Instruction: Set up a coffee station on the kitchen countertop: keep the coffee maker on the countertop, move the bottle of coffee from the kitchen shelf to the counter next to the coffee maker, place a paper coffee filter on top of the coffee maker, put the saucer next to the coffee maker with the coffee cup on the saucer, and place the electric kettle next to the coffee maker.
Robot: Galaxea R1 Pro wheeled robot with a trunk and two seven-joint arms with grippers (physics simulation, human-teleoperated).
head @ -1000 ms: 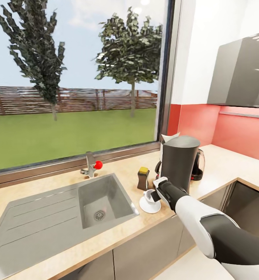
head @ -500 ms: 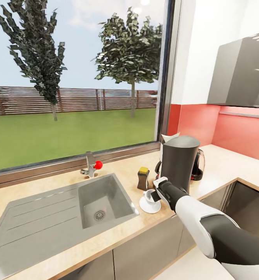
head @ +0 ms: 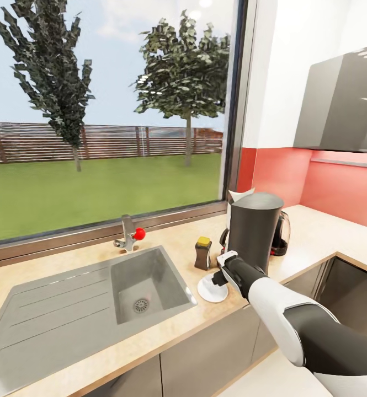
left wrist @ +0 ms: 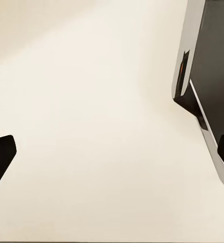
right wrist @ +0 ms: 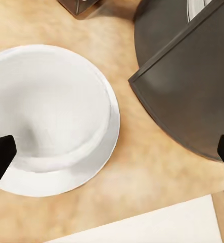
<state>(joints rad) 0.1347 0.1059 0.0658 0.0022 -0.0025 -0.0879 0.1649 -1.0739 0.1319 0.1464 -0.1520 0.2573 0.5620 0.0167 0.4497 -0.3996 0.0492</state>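
Observation:
The white saucer [head: 212,292] lies on the kitchen countertop [head: 166,248] in front of the dark coffee maker [head: 255,231]. From above, the coffee cup [right wrist: 51,101] sits on the saucer [right wrist: 86,177]. My right gripper [head: 219,274] hovers open just above the cup, and its black fingertips [right wrist: 0,157] are spread wide. The yellow-capped bottle of coffee [head: 203,252] stands left of the maker. A white paper coffee filter [head: 240,194] pokes up at the maker's top rear edge. Behind the maker peeks the electric kettle [head: 281,234]. My left gripper [left wrist: 112,152] is open over a plain beige surface.
A steel sink [head: 144,286] with a drainboard and a red-knobbed tap [head: 129,234] fills the counter's left part below the big window. Grey wall cabinets [head: 343,105] hang at the upper right. A dark panel [left wrist: 213,76] stands beside my left gripper.
My right gripper has opened its fingers, and the cup shows less in the head view. Everything else stays put.

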